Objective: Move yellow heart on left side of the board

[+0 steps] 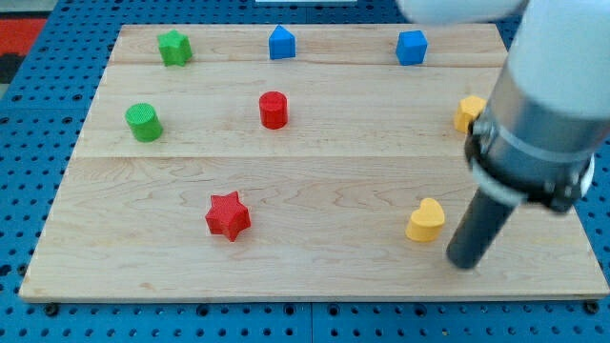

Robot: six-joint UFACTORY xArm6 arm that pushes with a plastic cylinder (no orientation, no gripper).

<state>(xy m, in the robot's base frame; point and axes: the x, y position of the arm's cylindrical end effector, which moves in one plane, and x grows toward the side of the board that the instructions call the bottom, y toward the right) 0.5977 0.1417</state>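
The yellow heart [425,221] lies on the wooden board [315,276] at the view's lower right. My tip [465,262] rests on the board just to the right of the heart and slightly below it, with a small gap between them. The rod rises up and to the right into the large arm housing [534,133], which covers the board's right edge.
A second yellow block [467,112] sits at the right, partly hidden by the arm. A red star [228,215], a red cylinder [274,110], a green cylinder [144,122], a green star [174,47] and two blue blocks [281,43] [411,47] are spread over the board.
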